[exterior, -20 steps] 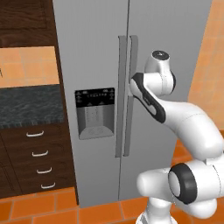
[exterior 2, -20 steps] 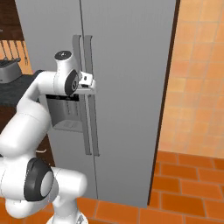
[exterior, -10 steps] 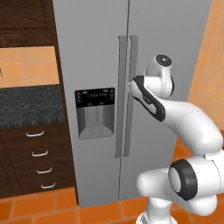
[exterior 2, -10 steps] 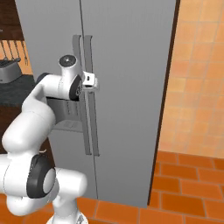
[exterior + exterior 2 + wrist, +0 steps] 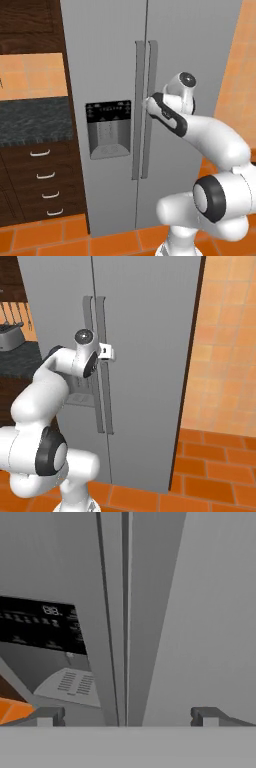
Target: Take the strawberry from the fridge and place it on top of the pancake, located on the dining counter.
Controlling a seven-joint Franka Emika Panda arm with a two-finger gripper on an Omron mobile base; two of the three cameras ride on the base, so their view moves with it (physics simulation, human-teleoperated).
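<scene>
The pincer (image 5: pixel 127 716) is hovering wide open right at the fridge (image 5: pixel 200 60) handles (image 5: pixel 145 110), both doors shut, with the strawberry presumably inside. Its tips are straddling both handles, so closing could be catching the wrong one, or slipping off.

Fridge (image 5: pixel 110 60): stands upright on the floor (image 5: pixel 215 466), both doors shut, meeting at a centre seam. Two long vertical handles (image 5: pixel 145 110): one each side of that seam, side by side. Water dispenser (image 5: pixel 108 129): set in the left door, left of the handles. Drawers (image 5: pixel 42 182): left of the fridge, under a counter (image 5: pixel 32 120). Wall (image 5: pixel 227 341): right of the fridge. Gripper (image 5: pixel 127 717): before the handles, fingers either side of them.
</scene>
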